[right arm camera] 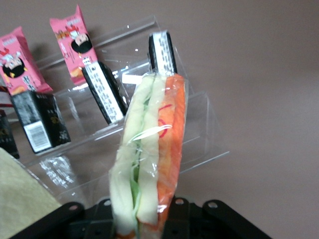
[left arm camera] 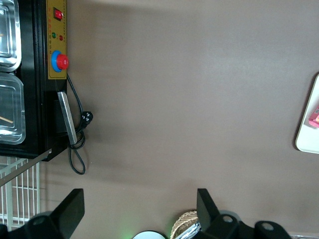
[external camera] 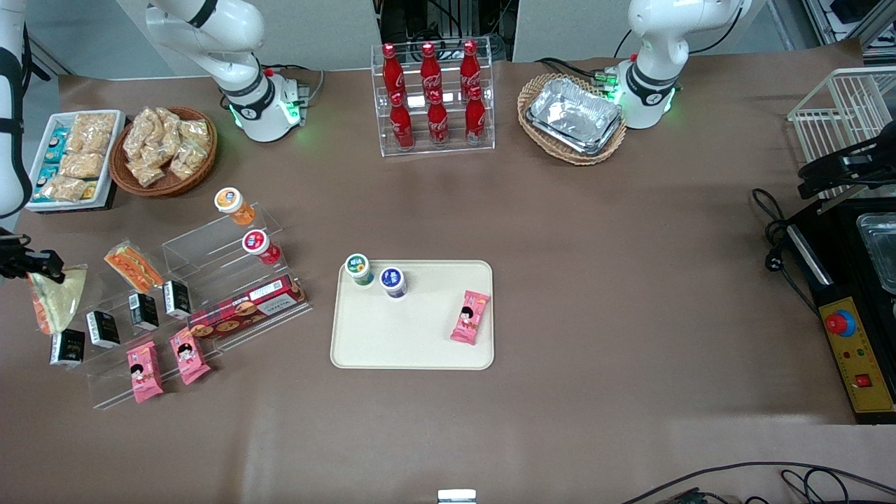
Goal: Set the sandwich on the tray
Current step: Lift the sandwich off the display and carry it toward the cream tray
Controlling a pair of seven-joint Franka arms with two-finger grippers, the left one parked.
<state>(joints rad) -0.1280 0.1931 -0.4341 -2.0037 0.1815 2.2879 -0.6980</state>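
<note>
We see the tool (external camera: 43,269) at the working arm's end of the counter (external camera: 595,231), closed on the sandwich (external camera: 59,299), which hangs from it above the counter surface. In the right wrist view the sandwich (right arm camera: 149,154) sticks out from between the two fingers edge-on, showing an orange layer, pale bread and a thin green strip under clear wrap, and the fingers (right arm camera: 209,219) press against both of its broad faces.

Just beside the tool stands a clear stepped shelf (external camera: 210,280). A smaller wrapped wedge (external camera: 133,267) with orange stripes lies on it, close to the held sandwich. Small black cartons (external camera: 103,329) stand in a row on a lower step, nearer to the front camera than the tool, and pink snack packets (external camera: 145,371) lean on the lowest step. A long red biscuit box (external camera: 248,306) and two capped cups (external camera: 260,246) sit on the same shelf, toward the middle of the counter.

The tray (external camera: 392,336) lies flat at the middle of the counter, well apart from the tool. On it stand two small cups (external camera: 359,269) side by side and one pink packet (external camera: 470,316) near its edge.
</note>
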